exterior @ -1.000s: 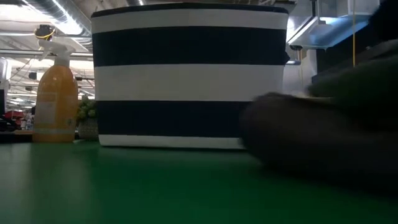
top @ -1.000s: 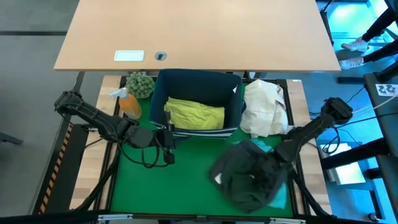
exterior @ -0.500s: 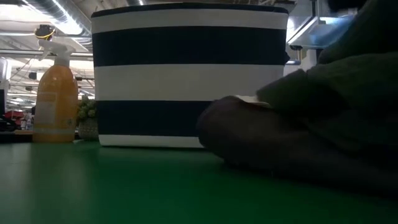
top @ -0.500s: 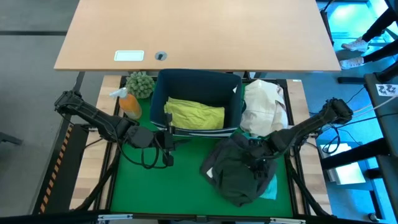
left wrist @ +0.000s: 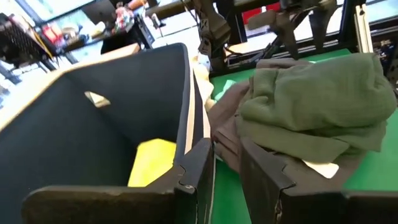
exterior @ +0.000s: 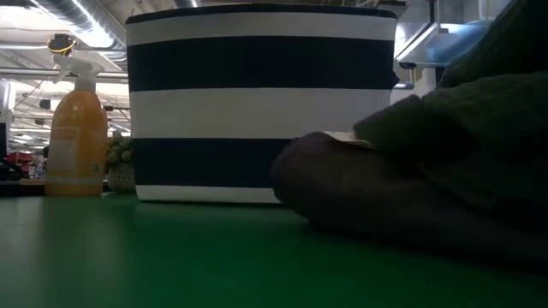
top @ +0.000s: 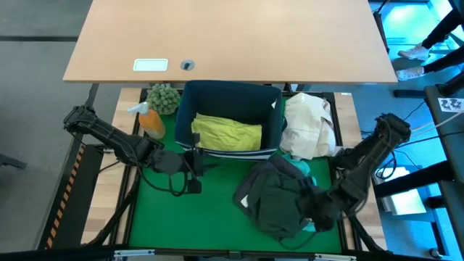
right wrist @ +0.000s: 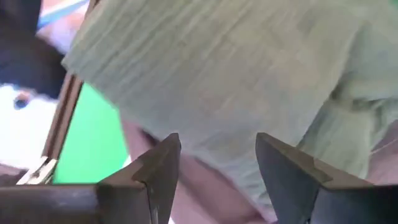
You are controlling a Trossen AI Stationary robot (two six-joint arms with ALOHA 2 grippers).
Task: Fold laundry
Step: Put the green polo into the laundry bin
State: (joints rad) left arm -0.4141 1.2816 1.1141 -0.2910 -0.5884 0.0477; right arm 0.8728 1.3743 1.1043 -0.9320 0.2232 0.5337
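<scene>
Nothing is looking folded yet, so you are sitting near the start of the job. From the high view, you are seeing a dark olive garment lying crumpled in a heap on the green mat, with a turquoise garment peeking out from under its far edge, while the yellow-green shirt is waiting unsorted inside the navy bin and the cream bundle is resting beside the bin. Your right gripper is working at the heap's near right edge; your left gripper is hovering by the bin's front wall, holding nothing. From the low view, the dark heap is bulging in front of the striped bin, with no flat layers showing. Through the left wrist view, the left fingers are standing narrowly apart around empty air, facing the bin's corner and the rumpled olive cloth. Through the right wrist view, the right fingers are spread, with pale green ribbed fabric just beyond them and nothing pinched between. You are still needing to spread, flatten and fold every piece.
</scene>
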